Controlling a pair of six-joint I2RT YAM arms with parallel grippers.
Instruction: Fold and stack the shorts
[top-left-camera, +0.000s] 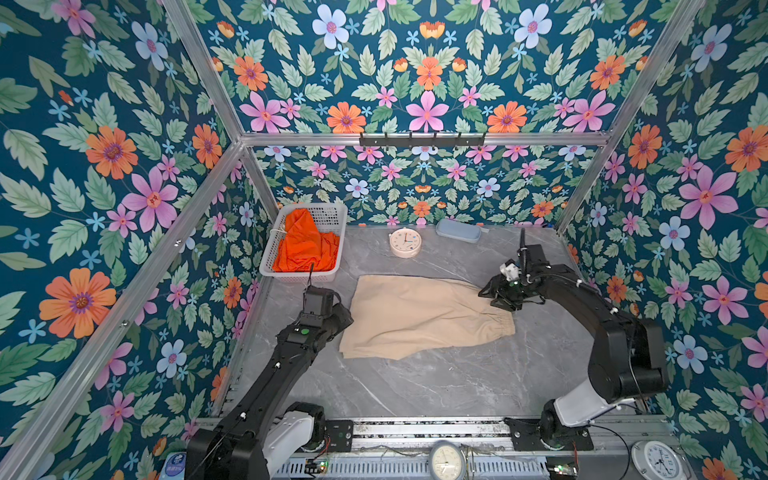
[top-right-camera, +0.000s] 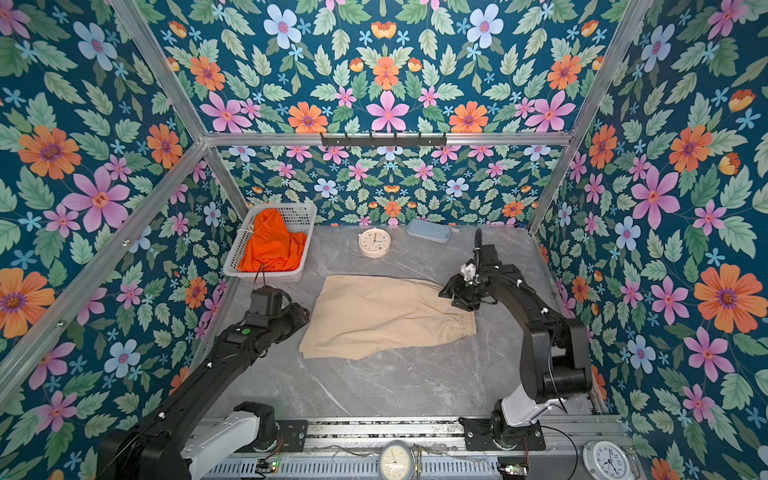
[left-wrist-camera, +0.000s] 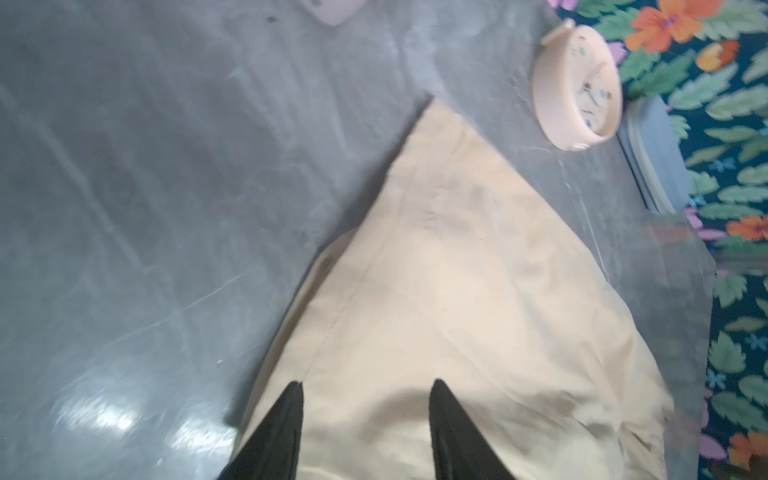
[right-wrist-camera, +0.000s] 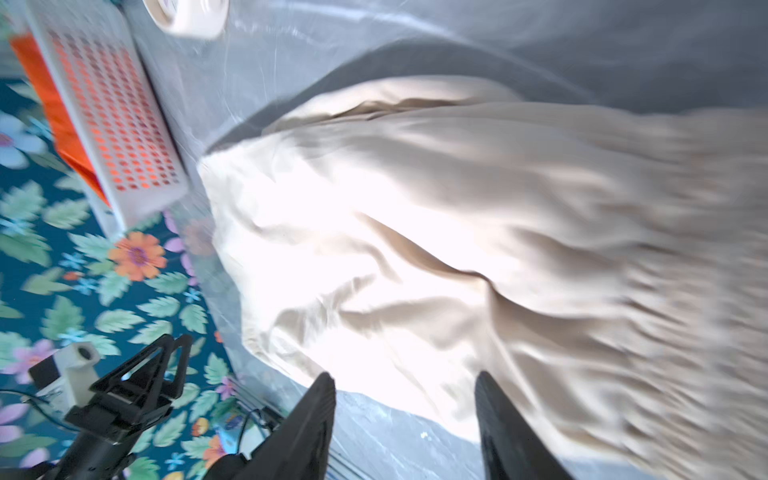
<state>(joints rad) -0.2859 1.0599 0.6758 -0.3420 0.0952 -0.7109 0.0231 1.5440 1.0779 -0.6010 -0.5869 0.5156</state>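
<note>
In both top views the beige shorts (top-left-camera: 424, 316) (top-right-camera: 382, 316) lie spread flat on the grey worktop (top-left-camera: 436, 386), just in front of the white basket (top-left-camera: 299, 276) and to the right of it. The gathered waistband (top-left-camera: 498, 328) is at the end farthest from the basket. The cloth looks smooth, with some soft wrinkles. The orange shorts (top-left-camera: 305, 245) are crumpled inside the basket, and one part rises above its rim. The left tool (top-left-camera: 345, 319) is at the shorts' edge nearest the basket, mostly hidden under its own wrist. The right tool (top-left-camera: 487, 293) is at the waistband end, far from the basket.

In the left wrist view the left tool (left-wrist-camera: 365, 399) has its two black fingertips (left-wrist-camera: 291, 415) apart, with nothing gripped. Under them is the beige cloth, with one long seam. The picture is a little blurred.

In the right wrist view the right tool (right-wrist-camera: 405, 399) also stands with jaws apart and holds nothing. The edge of the cloth and some bare worktop show in the gap. The beige shorts here are overexposed on the basket side and smeared at the gathered end, so fine detail is lost. The basket is cut off by the frame, and orange shows through its holes.
</note>
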